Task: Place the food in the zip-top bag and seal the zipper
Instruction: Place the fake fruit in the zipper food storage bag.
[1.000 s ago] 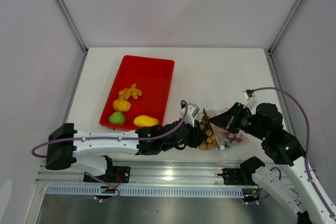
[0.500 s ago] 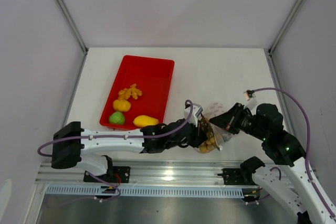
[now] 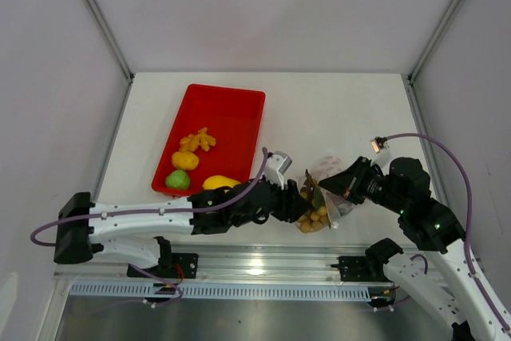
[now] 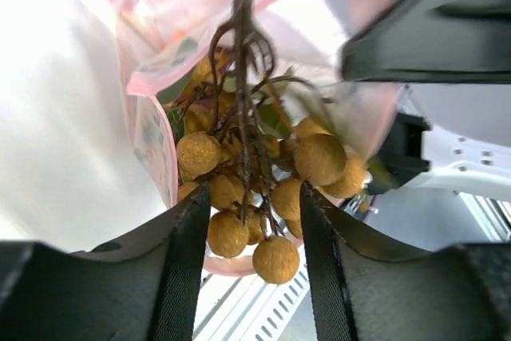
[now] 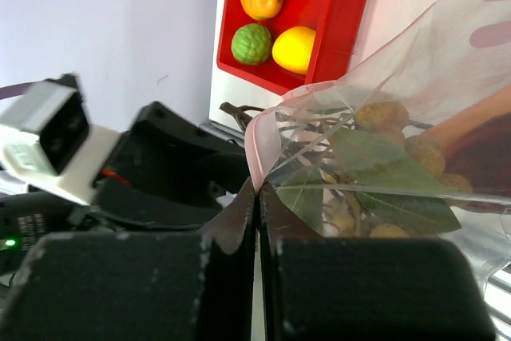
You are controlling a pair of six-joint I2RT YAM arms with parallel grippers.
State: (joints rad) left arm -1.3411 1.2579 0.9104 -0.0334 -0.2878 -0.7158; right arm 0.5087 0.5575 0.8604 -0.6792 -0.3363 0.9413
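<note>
One grape cluster (image 4: 319, 159) hangs half inside the zip-top bag (image 5: 447, 77) at the table's (image 3: 335, 117) near edge. The left gripper (image 4: 254, 197) is parted, the right gripper (image 5: 257, 197) pinches the rim, and the cluster could spill.

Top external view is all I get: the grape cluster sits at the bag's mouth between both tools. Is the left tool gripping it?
Observer: It looks not. The left wrist view shows the left tool with its fingers apart and the grape cluster hanging just beyond them.
Operator: Is the cluster inside the bag?
Observer: Mostly. In the right wrist view, grapes and green leaves show through the zip-top bag, while the stem pokes out past the pinkish zipper.
Operator: What holds the mouth?
Observer: The right tool, shut on the zip-top bag at that zipper edge.
</note>
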